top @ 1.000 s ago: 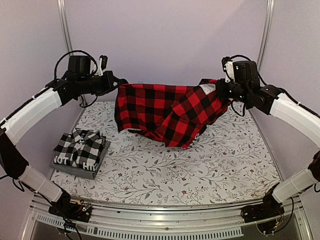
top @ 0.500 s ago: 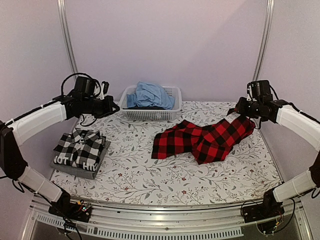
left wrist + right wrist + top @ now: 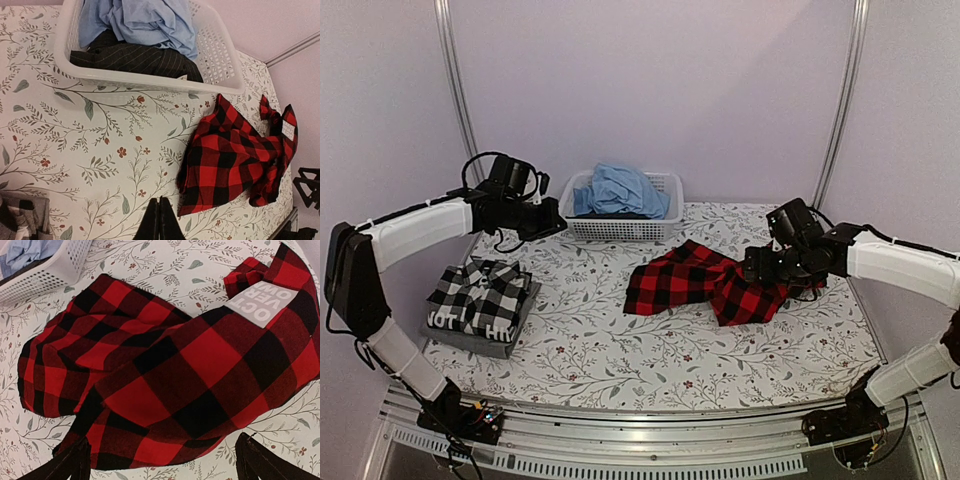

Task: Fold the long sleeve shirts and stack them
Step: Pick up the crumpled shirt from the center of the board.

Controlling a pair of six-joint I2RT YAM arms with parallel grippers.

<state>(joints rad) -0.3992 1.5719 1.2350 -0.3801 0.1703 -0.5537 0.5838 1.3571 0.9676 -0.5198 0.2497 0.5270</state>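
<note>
left hand (image 3: 159,216) pinched shut, empty | right hand (image 3: 165,460) wide over red flannel (image 3: 165,365), seemingly clear

Far side closed by a plain pale lilac wall (image 3: 650,90); the same matt colour continues on the left and right. Two uprights: a slim aluminium post at far left (image 3: 453,90) and a matching aluminium post at far right (image 3: 840,100). The table carries a white cloth printed with grey-green leafy sprigs and small red flowers (image 3: 620,350). A ribbed aluminium rail (image 3: 640,440) runs along the near edge, with a bright glint mid-span. Light even and soft, shadows faint.
</note>
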